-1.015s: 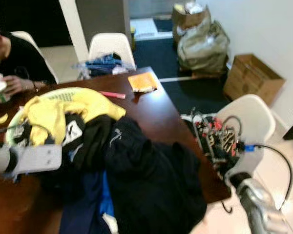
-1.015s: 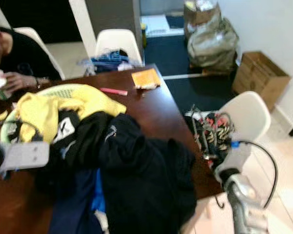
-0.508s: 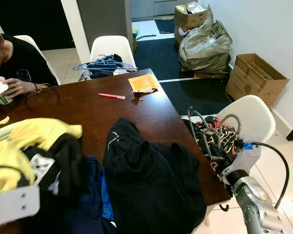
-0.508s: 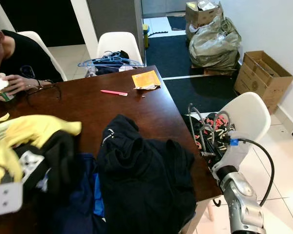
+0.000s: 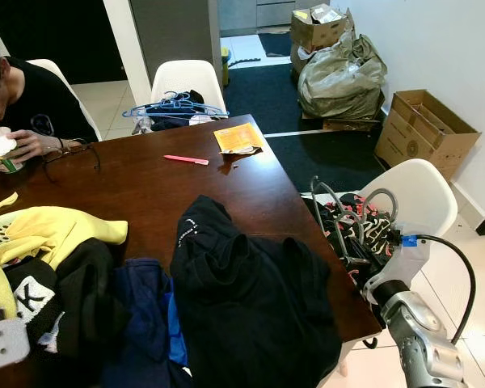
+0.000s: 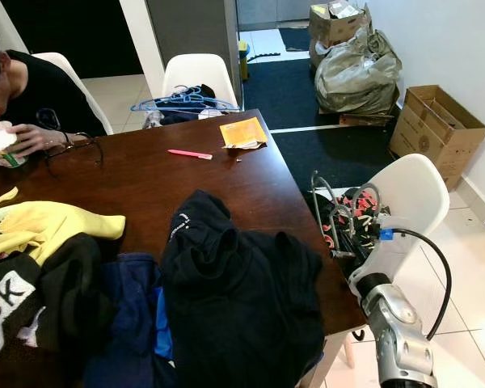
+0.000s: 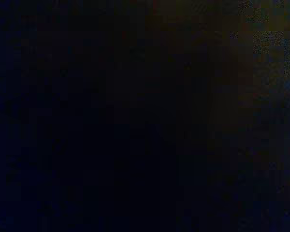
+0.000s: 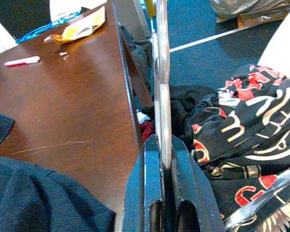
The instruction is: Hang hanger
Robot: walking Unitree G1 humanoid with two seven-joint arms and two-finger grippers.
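Thin silver-grey hanger (image 8: 162, 92), edge-on, clamped in right pincer (image 8: 162, 159)

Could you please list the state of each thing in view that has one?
Right tool: shut on the grey hanger.
Grey hanger: held beside the table edge, not yet hung.
Blue hangers: piled on the far white chair.
Black garment: crumpled on the table.
Yellow garment: heaped by the basket.
Cardboard box: open.
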